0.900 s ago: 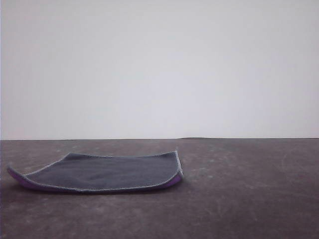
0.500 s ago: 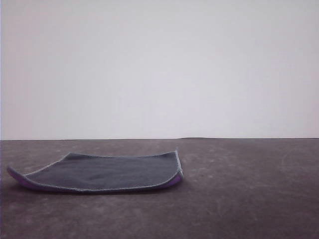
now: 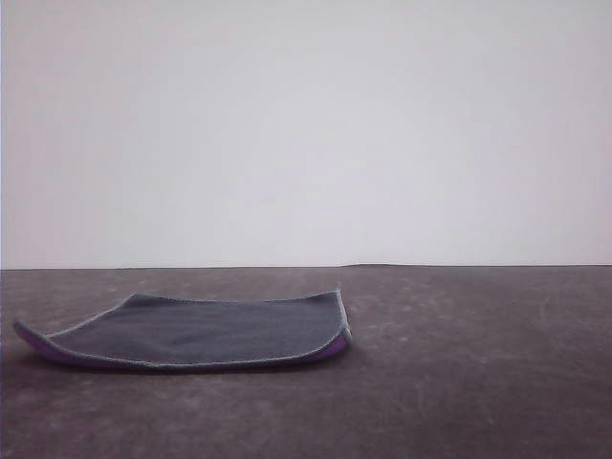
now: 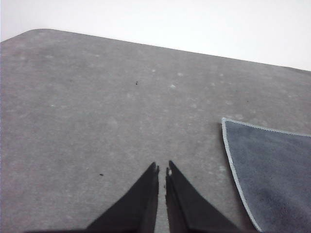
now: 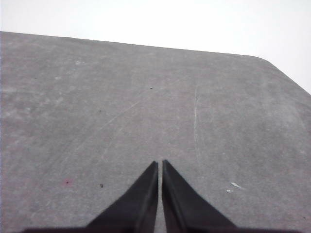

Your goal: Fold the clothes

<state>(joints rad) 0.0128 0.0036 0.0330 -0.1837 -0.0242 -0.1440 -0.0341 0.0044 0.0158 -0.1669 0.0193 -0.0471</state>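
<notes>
On the left half of the worktop (image 3: 478,382), toward the near edge in the front view: the cloth (image 3: 201,333), unfolded, dark grey face up, light grey stitched edging all round. Slightly curled at the near-left and near-right corners, with bright purple underside peeking out along the near edge (image 3: 330,351). Far-right corner lifted a little off the surface. Worn, scratched dark grey worktop, pale plain wall behind its far edge. From the left wrist camera: left gripper (image 4: 162,169) above bare worktop, black tapered fingers nearly together with only a thin slit between them, holding nothing. Just beside it, one corner and a stitched edge of the cloth (image 4: 272,165), apart from the fingers, not touching. A rounded far corner of the worktop (image 4: 34,36) also visible there, and a few small dark specks on the surface. From the right wrist camera: right gripper (image 5: 160,164) likewise closed to a narrow slit, empty, above bare worktop (image 5: 146,97) marked with fine pale scratches, a faint reddish spot (image 5: 67,182) and a small white fleck (image 5: 235,185). Angled far corner of the worktop at the upper right of that picture.
</notes>
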